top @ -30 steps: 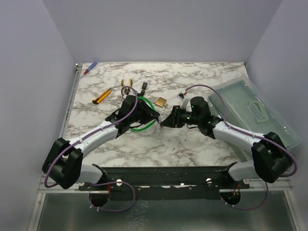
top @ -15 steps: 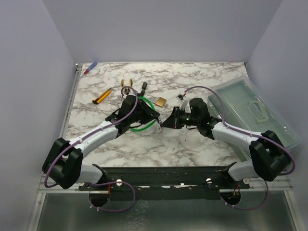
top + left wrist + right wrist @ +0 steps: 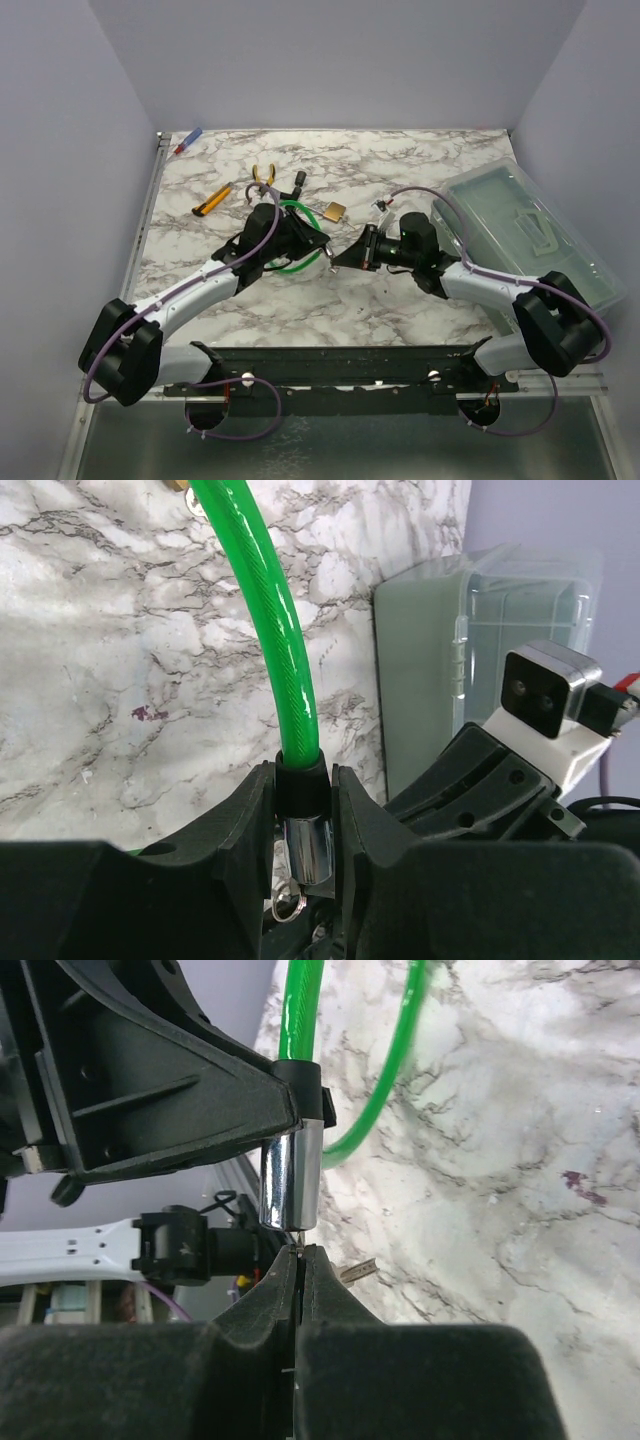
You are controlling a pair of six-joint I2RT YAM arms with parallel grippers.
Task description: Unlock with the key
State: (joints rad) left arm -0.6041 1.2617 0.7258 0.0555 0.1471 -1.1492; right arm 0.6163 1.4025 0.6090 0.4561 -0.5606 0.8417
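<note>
1. the task's thing is a cable lock: its barrel (image 3: 303, 845) sits low in the middle of the left wrist view, and near the centre of the top view, where the two arms meet above the marble table (image 3: 420, 300).
2. the left gripper (image 3: 303, 780) has its fingers clamped on the barrel's black collar, one on each side.
3. the right gripper (image 3: 300, 1255) has its fingers pressed flat together at the barrel's lower end, and they seem to pinch the thin key (image 3: 298, 1243). little of the key shows.
4. the barrel is a short polished chrome cylinder, which is likely hard and slippery. the matte collar above it looks like the better place to hold.
5. the green cable (image 3: 285, 630) is glossy, plastic-coated and curves away to the upper left. it is probably springy, so it may tug the barrel off line.
6. the key is flat, light and stiff. i judge it needs a firm pinch on its head and a straight twist, or it could slip or bind.
7. a small wire ring (image 3: 287, 905) hangs below the barrel.
</note>
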